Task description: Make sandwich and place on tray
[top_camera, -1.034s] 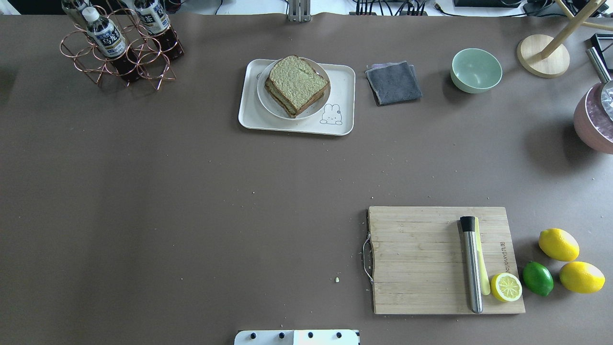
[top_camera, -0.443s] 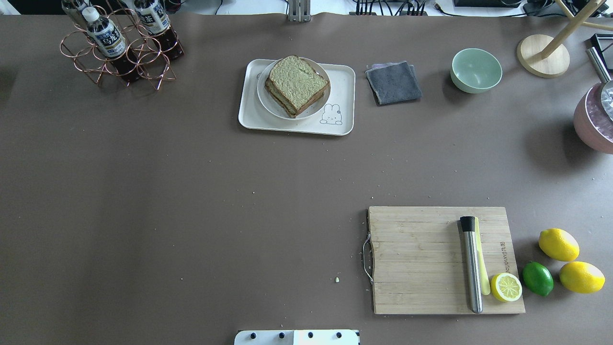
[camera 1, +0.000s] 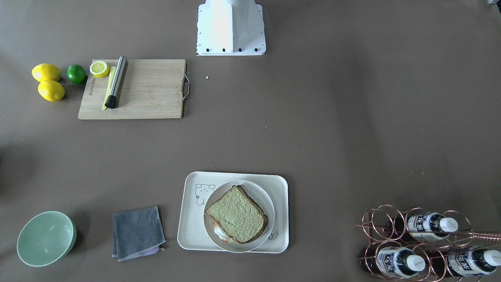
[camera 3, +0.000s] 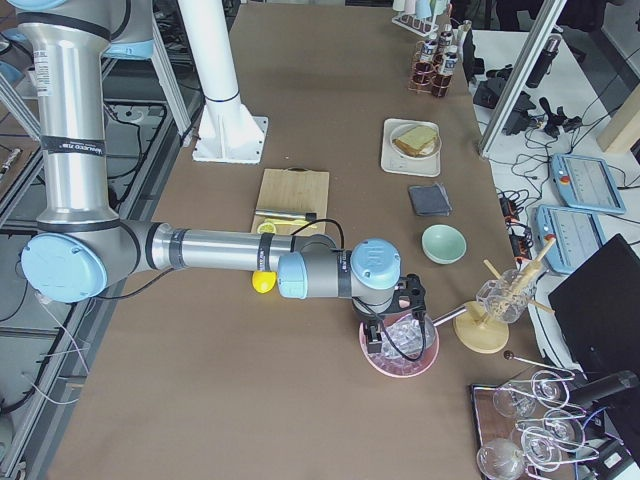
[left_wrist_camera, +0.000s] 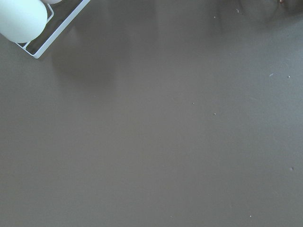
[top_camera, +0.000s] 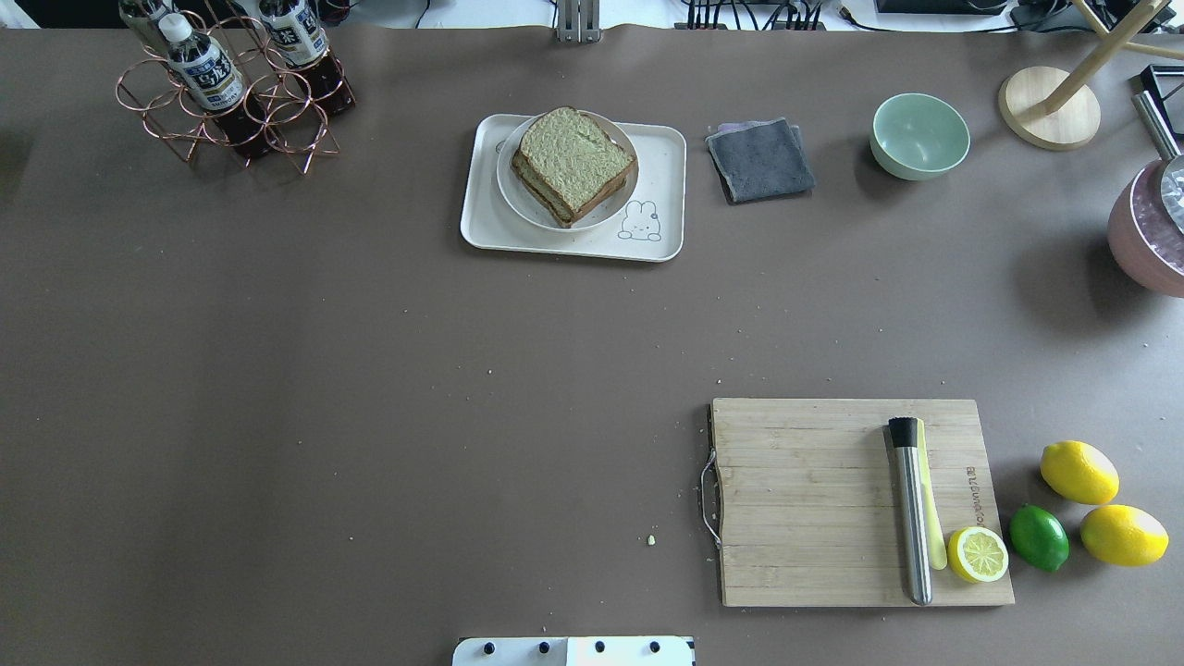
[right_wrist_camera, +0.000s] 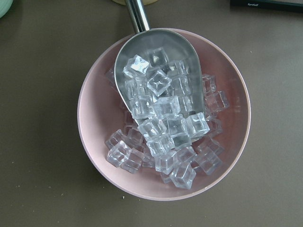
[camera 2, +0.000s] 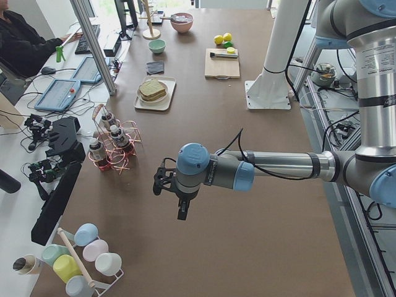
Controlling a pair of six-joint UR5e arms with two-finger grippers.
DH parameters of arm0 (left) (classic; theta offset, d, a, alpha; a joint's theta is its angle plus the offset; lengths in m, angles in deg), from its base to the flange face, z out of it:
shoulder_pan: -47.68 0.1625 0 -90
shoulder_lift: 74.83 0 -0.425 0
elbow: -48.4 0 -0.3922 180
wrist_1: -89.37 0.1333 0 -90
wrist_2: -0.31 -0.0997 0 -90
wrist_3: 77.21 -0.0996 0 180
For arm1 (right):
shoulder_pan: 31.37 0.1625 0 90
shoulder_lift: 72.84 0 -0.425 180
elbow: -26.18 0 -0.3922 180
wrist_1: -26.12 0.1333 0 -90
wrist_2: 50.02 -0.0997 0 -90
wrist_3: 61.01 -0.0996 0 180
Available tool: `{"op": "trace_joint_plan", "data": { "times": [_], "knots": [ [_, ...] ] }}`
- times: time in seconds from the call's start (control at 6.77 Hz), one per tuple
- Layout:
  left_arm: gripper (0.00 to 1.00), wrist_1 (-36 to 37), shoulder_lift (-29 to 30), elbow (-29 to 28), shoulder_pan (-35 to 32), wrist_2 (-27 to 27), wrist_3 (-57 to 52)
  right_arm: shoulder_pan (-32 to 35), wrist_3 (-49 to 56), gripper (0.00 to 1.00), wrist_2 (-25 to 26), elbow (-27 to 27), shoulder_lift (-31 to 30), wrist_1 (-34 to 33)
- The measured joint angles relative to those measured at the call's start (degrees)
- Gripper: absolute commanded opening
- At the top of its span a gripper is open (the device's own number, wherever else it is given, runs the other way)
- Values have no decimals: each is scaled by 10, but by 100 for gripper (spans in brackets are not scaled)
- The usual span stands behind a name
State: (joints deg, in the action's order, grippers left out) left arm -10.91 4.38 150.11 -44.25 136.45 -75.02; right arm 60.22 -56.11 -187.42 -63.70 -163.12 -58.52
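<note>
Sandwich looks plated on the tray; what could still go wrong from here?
1. The sandwich's top slice sits skewed, with egg peeking out at one edge; a bump to the tray or plate could shift it.
2. The right gripper hangs directly over the pink bowl of ice and its scoop; lowering or swinging carelessly could knock ice out.

Table cover (top_camera: 370,370): matt brown, paper-like, crumb-specked. Tray (top_camera: 664,157): smooth cream plastic, slight sheen. Plate (camera 1: 262,196): glossy white. Sandwich (top_camera: 573,157) bread: rough, porous, w/ darker crust. Cutting board (top_camera: 805,499): pale wood, visible grain, metal wire handle. Rod (top_camera: 911,518) on it: brushed steel, black matt end. Cloth (top_camera: 760,159): grey, soft nap. Green bowl (top_camera: 919,135): smooth, semi-matt. Bottle rack (top_camera: 231,129): shiny copper-tone wire; bottles (camera 1: 424,226): clear plastic, printed labels. Pink bowl (right_wrist_camera: 92,118): matt; scoop (right_wrist_camera: 130,49): polished metal; ice cubes (right_wrist_camera: 165,109): clear, glossy.
</note>
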Motion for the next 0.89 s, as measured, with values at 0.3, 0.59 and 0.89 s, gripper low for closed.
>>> {"op": "trace_joint_plan", "data": {
  "times": [0.3, 0.59, 0.89],
  "knots": [
    [98, 0, 0, 5, 0, 0, 6, 0, 0, 100, 0, 2, -1, 0],
    [98, -3, 0, 7, 0, 1, 14, 0, 0, 100, 0, 2, -1, 0],
    [98, -8, 0, 7, 1, 1, 16, -1, 0, 100, 0, 2, -1, 0]
  ]
}}
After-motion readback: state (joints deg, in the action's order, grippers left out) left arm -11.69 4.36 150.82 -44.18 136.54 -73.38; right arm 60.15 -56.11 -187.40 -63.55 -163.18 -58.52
